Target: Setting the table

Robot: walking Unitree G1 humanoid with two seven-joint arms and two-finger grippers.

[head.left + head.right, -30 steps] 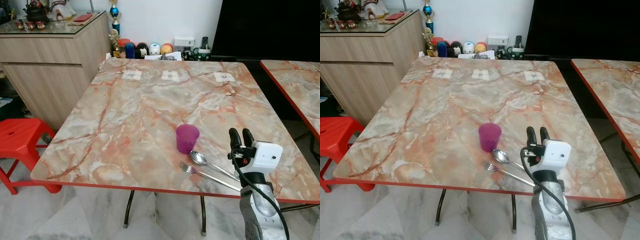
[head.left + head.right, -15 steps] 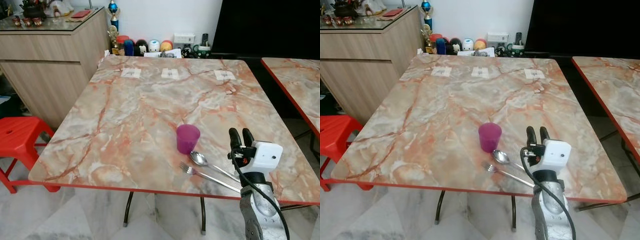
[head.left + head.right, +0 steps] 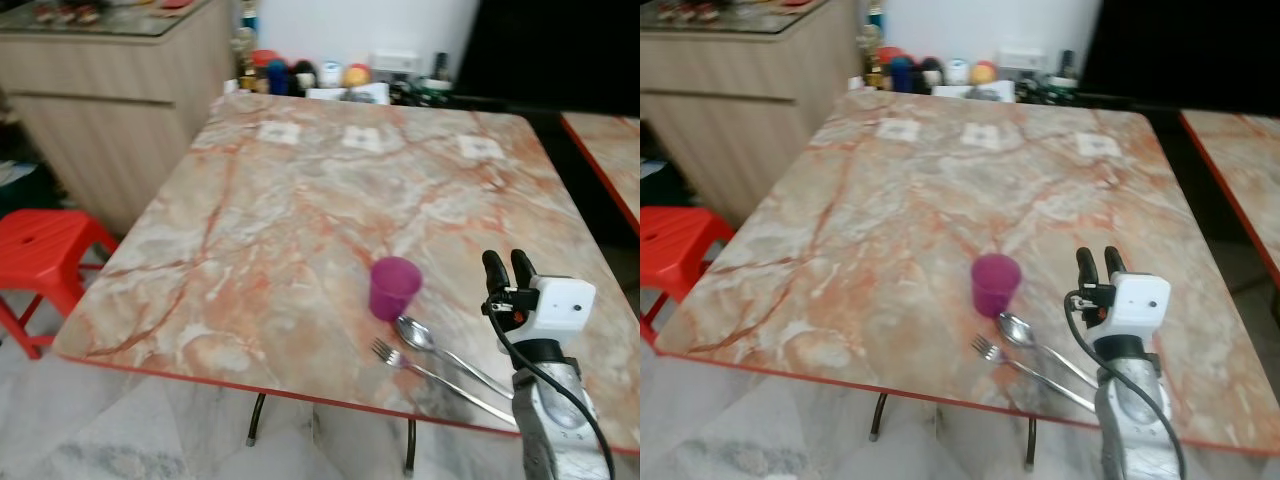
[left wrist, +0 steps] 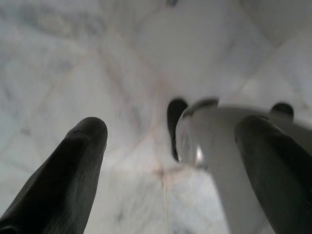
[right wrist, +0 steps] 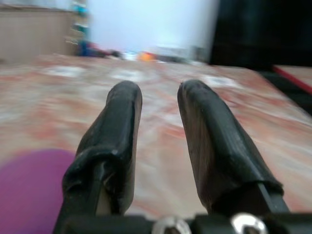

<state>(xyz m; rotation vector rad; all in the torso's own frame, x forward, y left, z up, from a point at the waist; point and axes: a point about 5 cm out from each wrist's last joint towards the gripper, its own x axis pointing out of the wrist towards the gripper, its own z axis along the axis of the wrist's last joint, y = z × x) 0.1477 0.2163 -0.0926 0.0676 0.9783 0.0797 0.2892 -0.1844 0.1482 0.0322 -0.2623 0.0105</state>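
Cutlery waits near the desk's [image 3: 300, 200] front edge: one spoon [image 3: 420, 335] and one fork [image 3: 400, 360], handles slanting toward the right end effector [image 3: 508, 268], just beside one purple cup [image 3: 394, 288]. That end effector, nearer than the hanging left end effector [image 4: 170, 146], hovers unclenched and empty beyond the handles.

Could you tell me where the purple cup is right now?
The purple cup stands upright near the marble table's front edge, just beyond the spoon, left of the right gripper.
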